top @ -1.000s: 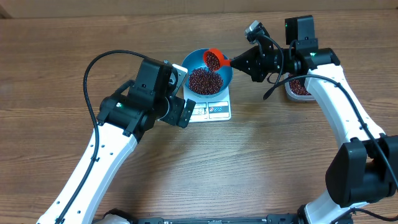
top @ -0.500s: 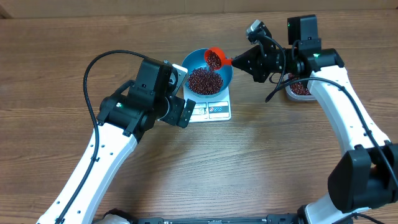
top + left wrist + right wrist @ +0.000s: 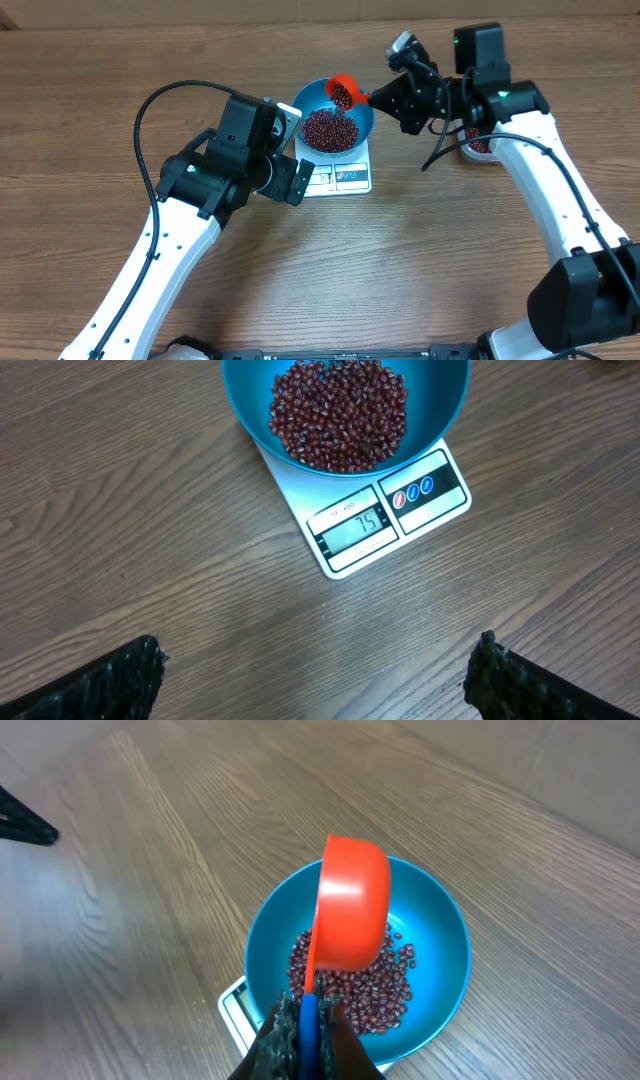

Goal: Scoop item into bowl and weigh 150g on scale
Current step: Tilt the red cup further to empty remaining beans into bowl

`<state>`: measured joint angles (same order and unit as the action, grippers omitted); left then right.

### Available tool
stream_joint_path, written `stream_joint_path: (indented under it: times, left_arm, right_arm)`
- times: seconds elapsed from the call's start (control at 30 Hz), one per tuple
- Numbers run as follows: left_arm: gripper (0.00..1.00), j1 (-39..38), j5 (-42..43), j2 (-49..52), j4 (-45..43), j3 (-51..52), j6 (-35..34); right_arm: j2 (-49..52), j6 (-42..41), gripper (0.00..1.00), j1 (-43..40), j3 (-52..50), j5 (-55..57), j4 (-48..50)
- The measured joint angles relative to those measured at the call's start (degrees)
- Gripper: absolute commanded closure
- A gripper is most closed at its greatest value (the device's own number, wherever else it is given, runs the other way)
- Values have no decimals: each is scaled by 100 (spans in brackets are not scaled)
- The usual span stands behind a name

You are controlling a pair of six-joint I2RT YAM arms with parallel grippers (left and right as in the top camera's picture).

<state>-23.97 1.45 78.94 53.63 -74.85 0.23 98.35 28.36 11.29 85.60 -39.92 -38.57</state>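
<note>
One bowl [image 3: 312, 98], one scale [image 3: 346, 178], one scoop [image 3: 342, 90], one tub [image 3: 468, 152], one left gripper [image 3: 315, 680], one right gripper [image 3: 305, 1020], and beans [image 3: 328, 128] too many to count.

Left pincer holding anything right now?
No, the left pincer hangs wide open above bare table, with the scale and bowl ahead of it.

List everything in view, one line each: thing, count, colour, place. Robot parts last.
table: one, brown wood, under everything
scale: one, white, mid-table, display reads 75
bowl: one, blue, on the scale
beans: many, dark red-brown, heaped in the bowl
scoop: one, orange-red, tipped above the bowl
tub: one, clear, right of the scale, mostly hidden by the right arm
left tool: one, black, open and empty, beside the scale
right tool: one, black, shut on the scoop's handle
</note>
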Motion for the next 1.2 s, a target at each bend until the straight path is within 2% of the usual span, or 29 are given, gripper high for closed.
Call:
stream_joint_path:
  times: [0.53, 1.2]
  left_arm:
    - [0, 0, 0, 0, 0, 0, 0]
    - [0, 0, 0, 0, 0, 0, 0]
  right_arm:
    - [-4, 22, 97, 542, 0, 1025, -153]
    - [-188, 20, 96, 815, 0, 1613, -304]
